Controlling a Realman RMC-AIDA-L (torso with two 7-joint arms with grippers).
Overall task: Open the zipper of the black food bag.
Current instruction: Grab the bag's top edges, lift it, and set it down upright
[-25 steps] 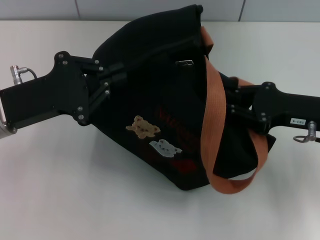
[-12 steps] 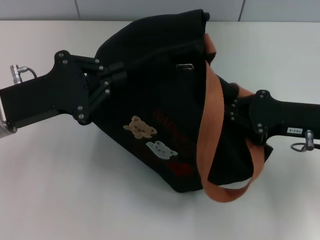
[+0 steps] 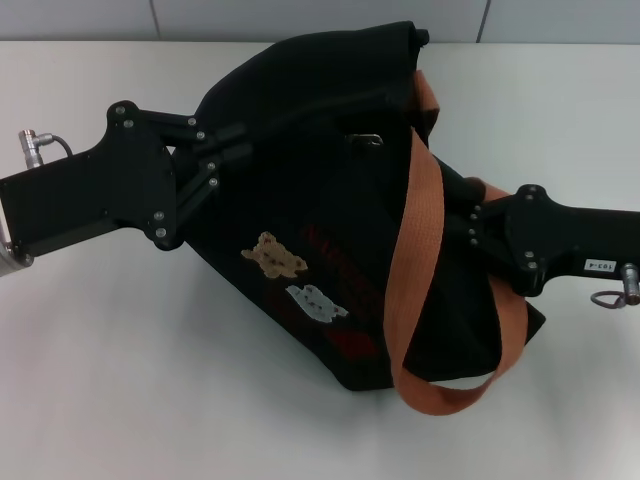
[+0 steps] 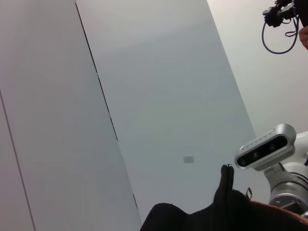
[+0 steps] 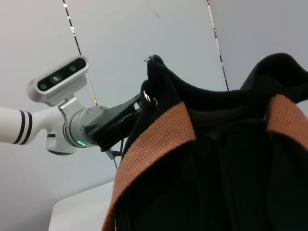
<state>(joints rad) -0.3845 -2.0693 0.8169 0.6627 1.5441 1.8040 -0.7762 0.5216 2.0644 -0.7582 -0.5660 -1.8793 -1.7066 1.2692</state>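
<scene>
The black food bag (image 3: 330, 220) — boxy, of matte fabric — is seen tipped on the white table (image 3: 120, 380), near the middle. A woven orange-brown strap (image 3: 412, 250) is looped over its right side, and two small bear patches (image 3: 290, 275) are shown on its near face. The zipper's silver pull tab (image 3: 366, 139) lies on the far upper panel. The left gripper (image 3: 235, 150) is pressed against the bag's left edge, the right gripper (image 3: 462, 225) against its right — both are clamped.
</scene>
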